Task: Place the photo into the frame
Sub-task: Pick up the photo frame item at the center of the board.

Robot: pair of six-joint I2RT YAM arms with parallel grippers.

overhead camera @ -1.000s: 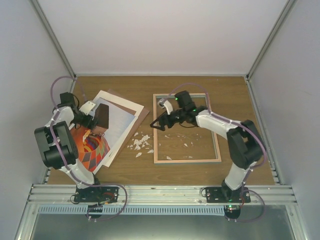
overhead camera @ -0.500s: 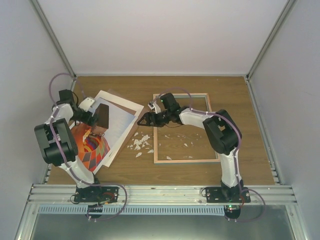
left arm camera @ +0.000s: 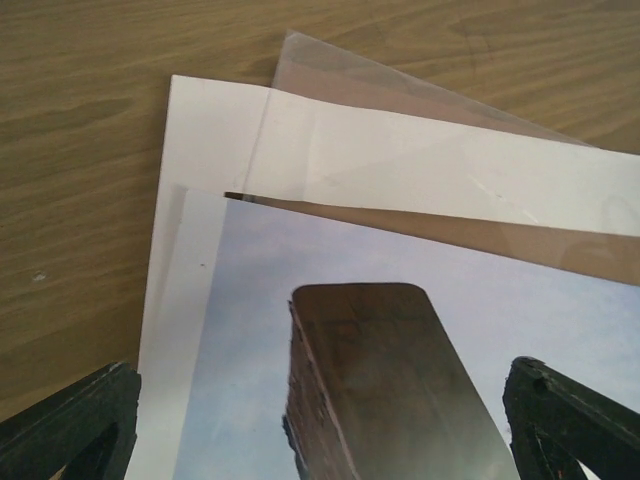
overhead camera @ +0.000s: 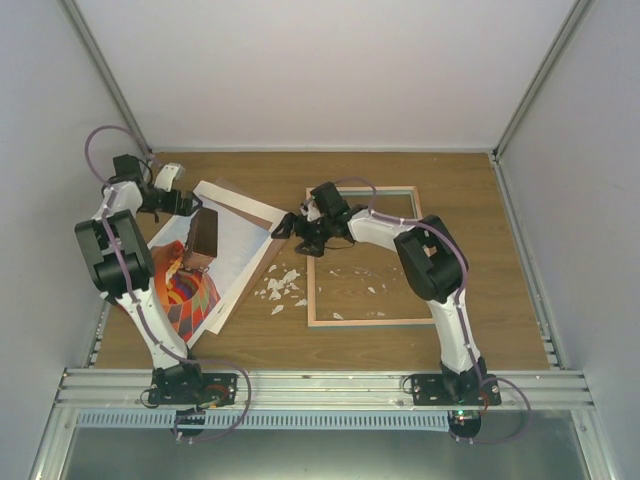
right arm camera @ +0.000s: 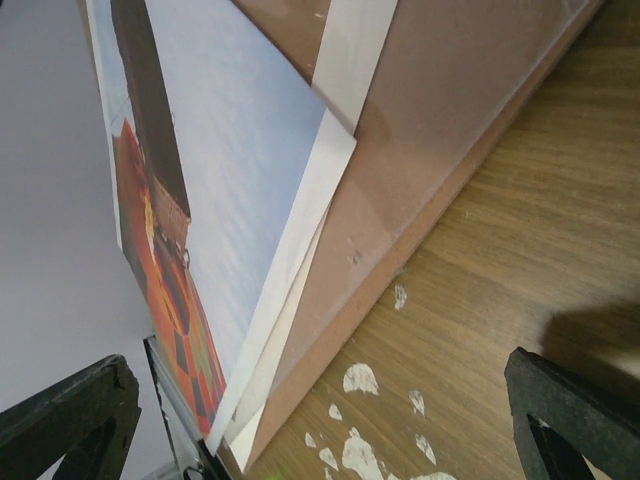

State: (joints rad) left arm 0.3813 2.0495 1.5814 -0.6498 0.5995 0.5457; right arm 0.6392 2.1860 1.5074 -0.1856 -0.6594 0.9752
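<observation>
- Evidently not framed yet: photo [overhead camera: 232, 252] flat on the left of the worktop [overhead camera: 470, 190], topmost over cream mat sheet [left arm camera: 400, 160] and brown backing panel [right arm camera: 450, 130], so free to lift.
- Orange-red striped balloon, dark basket, pale sky.
- Frame [overhead camera: 372, 321] close by to the right, laid flat, seemingly to receive it.
- Left tool [overhead camera: 185, 205] gaping above the print's far edge, right tool [overhead camera: 283, 228] gaping beside the stack; nothing gripped.

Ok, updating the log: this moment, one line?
left gripper open above orange balloon paper photo | right gripper open beside it | photo outside tan rectangular frame
</observation>
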